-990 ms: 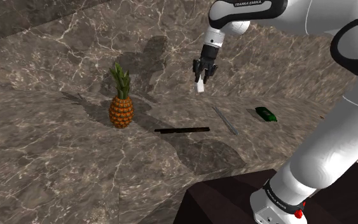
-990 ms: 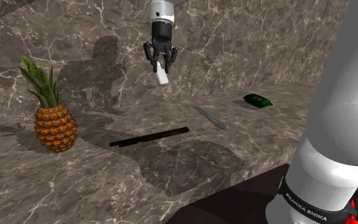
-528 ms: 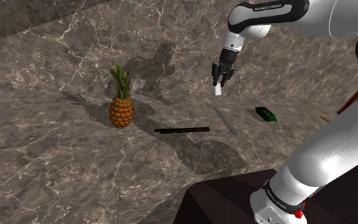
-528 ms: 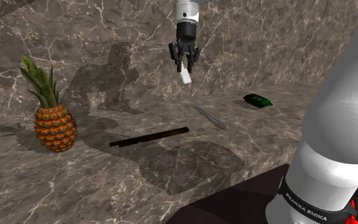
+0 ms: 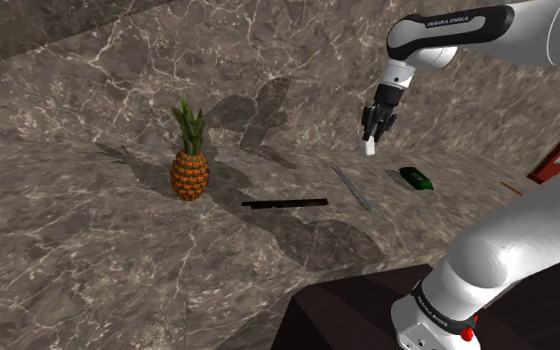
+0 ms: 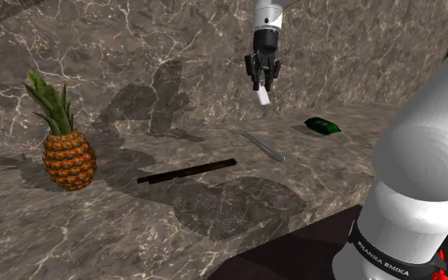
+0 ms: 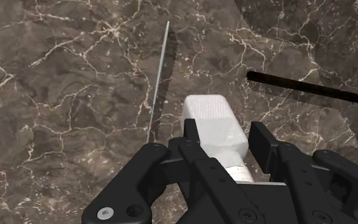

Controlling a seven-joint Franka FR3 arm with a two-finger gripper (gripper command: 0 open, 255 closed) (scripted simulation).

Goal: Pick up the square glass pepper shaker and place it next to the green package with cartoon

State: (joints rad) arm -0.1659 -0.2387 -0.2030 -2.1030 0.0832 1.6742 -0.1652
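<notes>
My gripper is shut on a small white square pepper shaker and carries it in the air above the marble counter. The shaker hangs down out of the fingers. The green package lies flat on the counter, down and toward the shoulder view's right of the gripper. In the wrist view the black fingers clasp the shaker from both sides.
A thin grey rod lies on the counter below the gripper. A long black strip lies beside it. A pineapple stands far toward the left. A marble wall rises behind.
The gripper has carried the shaker steadily toward the shoulder view's right and slightly lower, closer to the green package. Nothing on the counter has moved.
</notes>
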